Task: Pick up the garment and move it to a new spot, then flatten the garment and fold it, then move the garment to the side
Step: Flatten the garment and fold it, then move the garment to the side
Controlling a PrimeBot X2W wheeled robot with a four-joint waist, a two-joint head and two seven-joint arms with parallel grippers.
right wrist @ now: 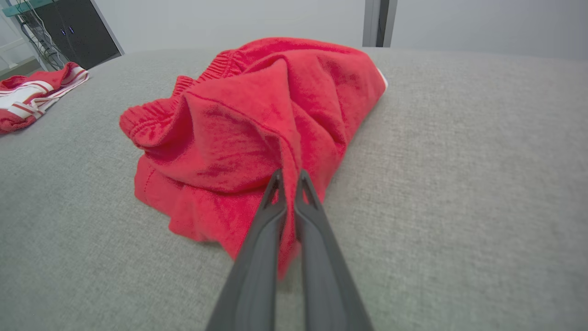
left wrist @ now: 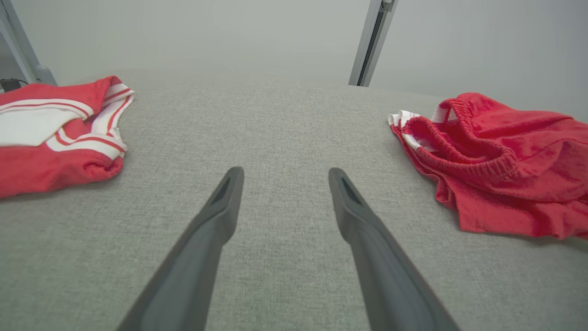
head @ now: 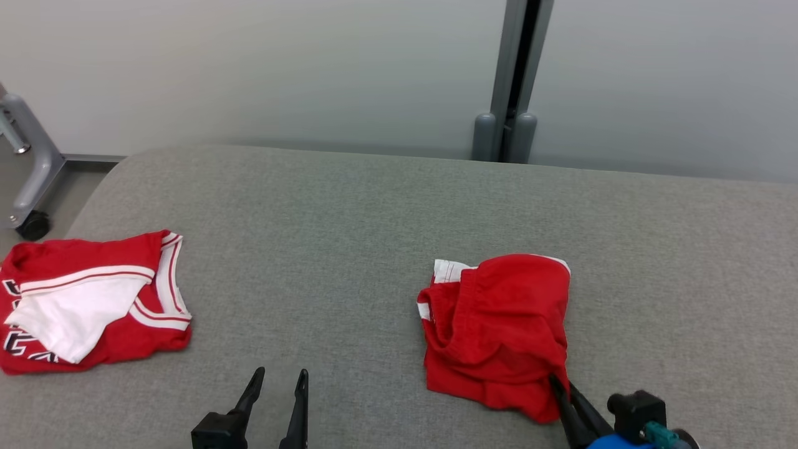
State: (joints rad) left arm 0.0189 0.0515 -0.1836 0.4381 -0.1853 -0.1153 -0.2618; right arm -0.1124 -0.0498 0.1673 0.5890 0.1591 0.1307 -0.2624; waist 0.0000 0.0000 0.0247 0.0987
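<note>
The garment (head: 499,324) is a crumpled pair of red shorts with an elastic waistband, lying right of centre on the grey cloth-covered table (head: 349,212). My right gripper (head: 556,381) is at its near right corner. In the right wrist view the right gripper (right wrist: 289,177) is shut on a raised fold of the garment (right wrist: 257,115), with red cloth pinched between the fingers. My left gripper (head: 280,374) rests open near the table's front edge, left of the garment. In the left wrist view the left gripper (left wrist: 285,174) holds nothing, and the garment (left wrist: 505,174) lies off to its right.
A red and white jersey (head: 93,299) lies folded over at the table's left edge, also visible as the jersey (left wrist: 50,138) and the jersey (right wrist: 32,92). A grey wheeled frame leg (head: 31,181) stands beyond the left edge. A grey post (head: 511,81) rises behind the table.
</note>
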